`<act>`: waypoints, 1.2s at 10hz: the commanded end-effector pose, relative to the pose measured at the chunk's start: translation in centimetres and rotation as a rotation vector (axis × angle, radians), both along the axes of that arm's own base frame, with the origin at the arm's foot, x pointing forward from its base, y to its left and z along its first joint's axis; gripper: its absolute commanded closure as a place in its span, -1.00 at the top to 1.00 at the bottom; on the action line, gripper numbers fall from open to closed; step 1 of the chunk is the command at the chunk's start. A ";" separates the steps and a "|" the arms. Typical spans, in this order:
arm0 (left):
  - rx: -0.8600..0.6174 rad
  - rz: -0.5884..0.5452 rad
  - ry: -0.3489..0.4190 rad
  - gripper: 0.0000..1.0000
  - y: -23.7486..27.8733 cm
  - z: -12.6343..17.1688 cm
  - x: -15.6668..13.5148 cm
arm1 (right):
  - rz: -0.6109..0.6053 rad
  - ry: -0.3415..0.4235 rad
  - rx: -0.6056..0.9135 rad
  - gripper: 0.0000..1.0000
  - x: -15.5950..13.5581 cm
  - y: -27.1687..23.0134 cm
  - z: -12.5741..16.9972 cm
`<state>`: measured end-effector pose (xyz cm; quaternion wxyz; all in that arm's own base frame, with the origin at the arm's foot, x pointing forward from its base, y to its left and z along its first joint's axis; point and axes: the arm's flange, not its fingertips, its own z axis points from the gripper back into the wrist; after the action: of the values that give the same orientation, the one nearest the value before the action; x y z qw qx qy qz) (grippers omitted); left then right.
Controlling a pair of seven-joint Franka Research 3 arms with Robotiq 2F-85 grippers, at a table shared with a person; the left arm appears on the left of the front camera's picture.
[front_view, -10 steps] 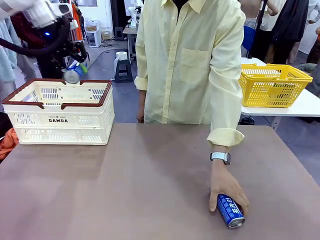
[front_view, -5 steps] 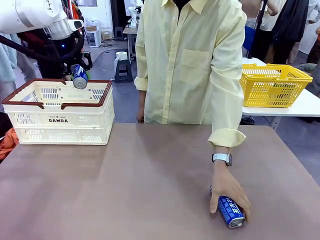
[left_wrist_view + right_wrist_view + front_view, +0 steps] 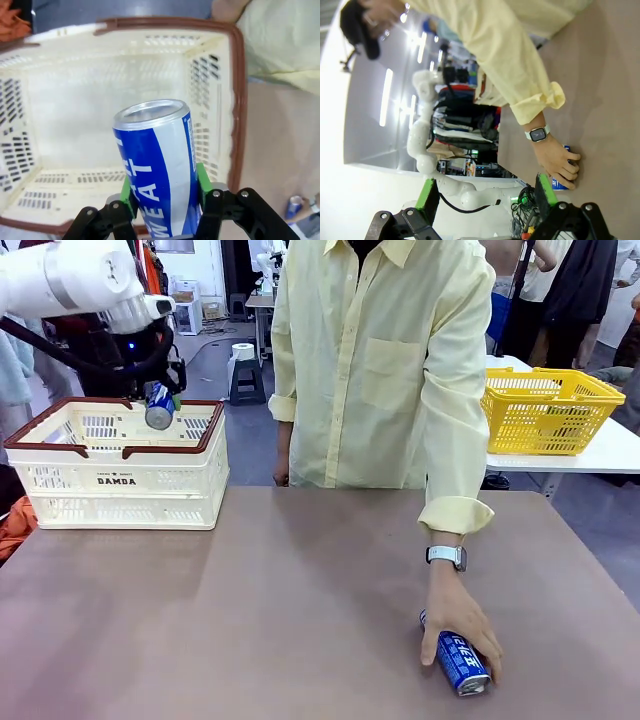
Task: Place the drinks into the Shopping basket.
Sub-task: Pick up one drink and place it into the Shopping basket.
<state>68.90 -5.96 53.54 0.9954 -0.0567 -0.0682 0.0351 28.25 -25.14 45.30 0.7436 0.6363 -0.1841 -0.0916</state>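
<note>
My left gripper (image 3: 160, 400) is shut on a blue can (image 3: 158, 406) with white lettering and holds it just above the open top of the cream Shopping basket (image 3: 120, 480). In the left wrist view that blue can (image 3: 157, 170) stands between my green pads (image 3: 202, 181), over the basket's inside (image 3: 100, 100). A second blue can (image 3: 460, 662) lies on its side near the table's front right, under a person's hand (image 3: 455, 625). That can (image 3: 559, 181) and the hand (image 3: 560, 162) also show in the right wrist view, beyond my open right gripper (image 3: 485, 194).
A person in a pale yellow shirt (image 3: 380, 360) stands at the far side of the brown table (image 3: 280, 610), one arm reaching onto it. A yellow mesh basket (image 3: 545, 410) sits on a white table at the back right.
My left arm has carried the blue can rightward and down, to just above the basket's opening. The person's hand has stayed on the second can.
</note>
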 end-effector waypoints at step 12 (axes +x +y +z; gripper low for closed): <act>0.091 -0.012 0.171 -0.46 1.5 -12.8 2.2 | 0.004 -0.027 0.003 1.00 0.0 0.2 0.2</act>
<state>70.68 -4.68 39.95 0.9994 -0.0110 0.0214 0.0239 28.25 -25.14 45.30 0.7436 0.6363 -0.1841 -0.0916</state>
